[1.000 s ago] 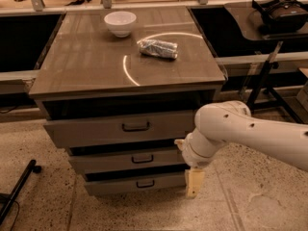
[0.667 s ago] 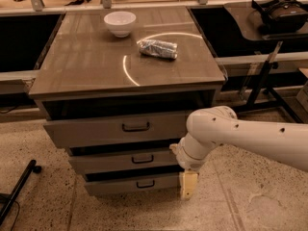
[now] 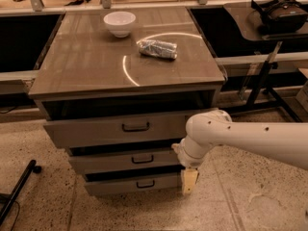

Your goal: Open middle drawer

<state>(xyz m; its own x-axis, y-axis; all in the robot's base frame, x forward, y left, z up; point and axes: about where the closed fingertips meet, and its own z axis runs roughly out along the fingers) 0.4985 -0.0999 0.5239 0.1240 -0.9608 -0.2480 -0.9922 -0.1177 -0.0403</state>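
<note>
Item: middle drawer (image 3: pixel 113 161), second of three fronts; gripper (image 3: pixel 189 181) hangs low at its right end, fully open; we should swing left to the handle (image 3: pixel 142 159), then pull straight toward the near side.

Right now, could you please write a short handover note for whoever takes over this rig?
Gripper: pointing down, low beside the right end of the drawer fronts, touching no handle.
Middle drawer: looks shut or nearly so. Its dark bar handle sits free at the centre of the front, away from the gripper.
Done: arm brought up to the cabinet, nothing more.
Left: move across to the middle handle, grasp it, pull the drawer out.
</note>
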